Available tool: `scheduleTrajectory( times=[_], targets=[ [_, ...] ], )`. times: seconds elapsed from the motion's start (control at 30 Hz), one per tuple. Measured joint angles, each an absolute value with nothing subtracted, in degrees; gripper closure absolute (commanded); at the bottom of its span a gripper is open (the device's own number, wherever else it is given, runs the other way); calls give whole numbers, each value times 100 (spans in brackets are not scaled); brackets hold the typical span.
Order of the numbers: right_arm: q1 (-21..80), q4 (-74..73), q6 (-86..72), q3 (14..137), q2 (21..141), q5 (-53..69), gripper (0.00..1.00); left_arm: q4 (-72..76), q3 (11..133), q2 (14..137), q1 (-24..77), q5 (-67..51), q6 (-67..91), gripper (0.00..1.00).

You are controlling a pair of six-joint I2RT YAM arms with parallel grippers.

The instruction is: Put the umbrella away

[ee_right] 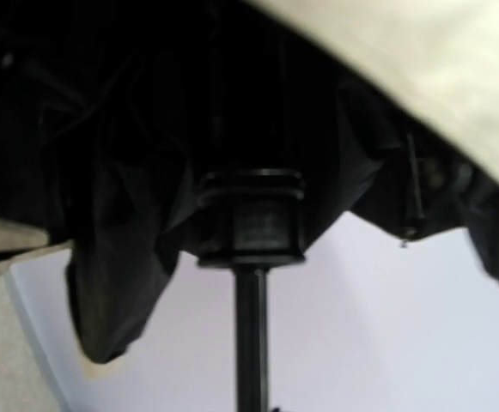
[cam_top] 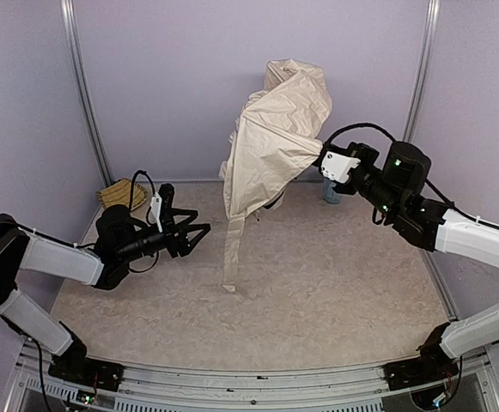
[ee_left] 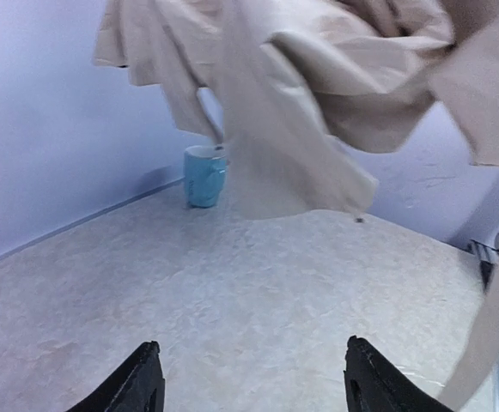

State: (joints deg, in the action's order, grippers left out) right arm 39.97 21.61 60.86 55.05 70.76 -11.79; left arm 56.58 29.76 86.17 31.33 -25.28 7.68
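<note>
The umbrella (cam_top: pixel 275 137) hangs in the air over the back middle of the table, its cream-beige canopy crumpled and half folded, with a long fabric strip (cam_top: pixel 232 249) dangling down to the table. My right gripper (cam_top: pixel 322 160) holds it up from the right; its fingers are hidden by the fabric. The right wrist view looks up the thin black shaft (ee_right: pixel 251 335) to the runner (ee_right: pixel 251 219) and the dark underside of the canopy. My left gripper (cam_top: pixel 199 238) is open and empty, well above the table to the left of the umbrella, whose canopy (ee_left: pixel 318 69) hangs ahead of it.
A woven straw basket (cam_top: pixel 122 194) lies at the back left corner behind my left arm. A blue cup (ee_left: pixel 204 176) stands by the back wall, partly behind the canopy, and shows near my right gripper in the top view (cam_top: pixel 331 196). Purple walls enclose the marbled table (cam_top: pixel 318 283).
</note>
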Motion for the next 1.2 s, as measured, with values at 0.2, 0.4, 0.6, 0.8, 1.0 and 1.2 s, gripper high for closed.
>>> scheduleTrajectory(
  times=[0.2, 0.4, 0.6, 0.8, 1.0, 1.2],
  targets=[
    [3988, 2069, 6086, 5677, 7076, -1085, 100, 5566, 2950, 8270, 3605, -3815, 373, 9],
    [3983, 1916, 6086, 5686, 7078, -987, 100, 5251, 3046, 8479, 4171, -4217, -30, 33],
    [3983, 1796, 6012, 5752, 7076, -854, 100, 4838, 3426, 8882, 4160, -4259, -242, 84],
    [4023, 1588, 5854, 5752, 7024, -681, 100, 4425, 3726, 9172, 4230, -4300, -602, 100],
    [4423, 1577, 5902, 5557, 6681, -685, 100, 4344, 3983, 9780, 3962, -3900, -893, 100],
    [5507, 1811, 6340, 4757, 6337, -786, 100, 4278, 4799, 10680, 3293, -3474, -1153, 100]
  ],
)
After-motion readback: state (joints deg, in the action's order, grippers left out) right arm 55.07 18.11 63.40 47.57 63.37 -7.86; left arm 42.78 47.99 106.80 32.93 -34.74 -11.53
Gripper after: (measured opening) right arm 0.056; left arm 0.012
